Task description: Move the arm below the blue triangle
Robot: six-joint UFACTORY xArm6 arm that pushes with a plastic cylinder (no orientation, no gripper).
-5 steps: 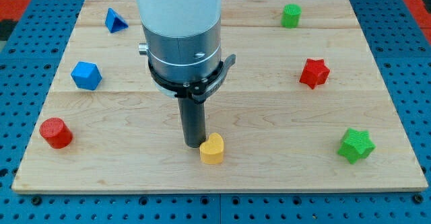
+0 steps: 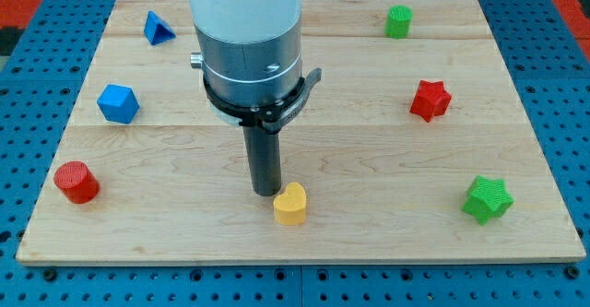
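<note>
The blue triangle (image 2: 158,28) lies near the board's top left corner. My tip (image 2: 265,192) rests on the board low in the middle, far to the lower right of the triangle. It stands just up and left of a yellow heart-shaped block (image 2: 290,204), close to it or touching. The arm's white and grey body hides the board above the tip.
A blue cube-like block (image 2: 118,103) sits at the left, a red cylinder (image 2: 76,182) at the lower left. A green cylinder (image 2: 399,20) is at the top right, a red star (image 2: 430,100) at the right, a green star (image 2: 486,199) at the lower right. The wooden board (image 2: 369,141) lies on a blue pegboard.
The arm has shifted very slightly up. No block has moved.
</note>
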